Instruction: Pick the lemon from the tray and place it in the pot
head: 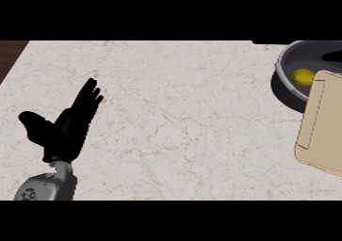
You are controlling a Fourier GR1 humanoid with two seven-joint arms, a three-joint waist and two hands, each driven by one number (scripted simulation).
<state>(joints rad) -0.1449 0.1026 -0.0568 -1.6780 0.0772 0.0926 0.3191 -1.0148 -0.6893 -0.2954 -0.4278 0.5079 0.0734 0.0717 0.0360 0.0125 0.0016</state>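
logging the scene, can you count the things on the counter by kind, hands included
lemon: 1, yellow, lying in the pot
pot: 1, grey, at the counter's far right
tray: 1, tan, at the right edge, overlapping the pot
left hand: 1, black, fingers straight
right hand: 1, black, over the pot
total: 5

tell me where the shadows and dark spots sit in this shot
Head view: the dark spot at the pot's upper right rim, near the lemon, is the right hand; the left hand shows solid black; the tray is evenly lit, no glare.
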